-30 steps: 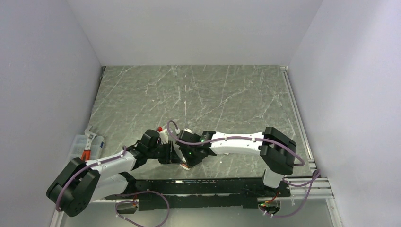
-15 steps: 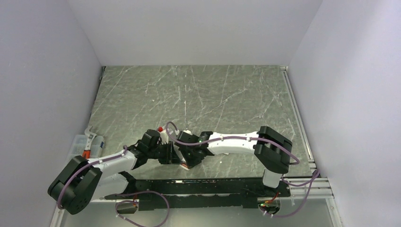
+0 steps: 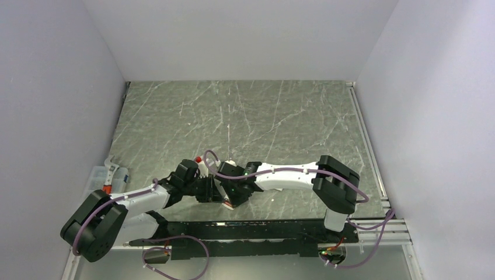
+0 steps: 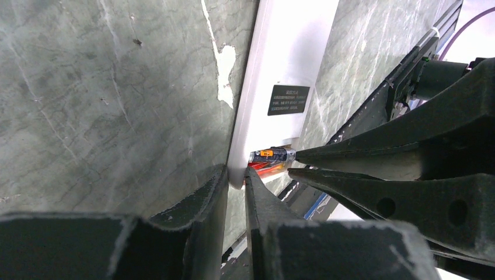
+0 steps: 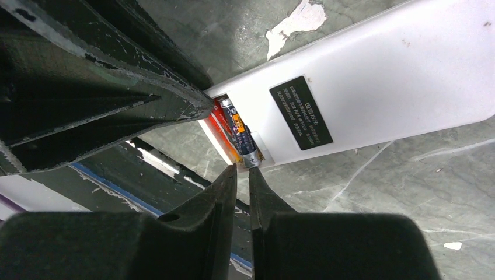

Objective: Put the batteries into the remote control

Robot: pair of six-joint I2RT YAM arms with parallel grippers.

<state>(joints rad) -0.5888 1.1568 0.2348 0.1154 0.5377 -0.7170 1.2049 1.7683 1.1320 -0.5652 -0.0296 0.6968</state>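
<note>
Two pincers meet low in the frame's centre over the remote control (image 5: 373, 99), back up on the tabletop (image 3: 245, 122); a battery (image 5: 239, 135) sits in its open compartment. Left pincer (image 4: 236, 182) clamps the remote's end; right pincer (image 5: 243, 172), nearly closed, holds nothing.

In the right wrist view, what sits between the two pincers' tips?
The remote control's open end, white back up, with a dark battery lying in its compartment. The left pincer reaches in from upper left, the right pincer from below.

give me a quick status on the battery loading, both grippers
Left gripper nearly closed, pinching remote control by its end edge. Right gripper nearly closed, empty, tips at the battery in the open bay. Nothing in the way.
</note>
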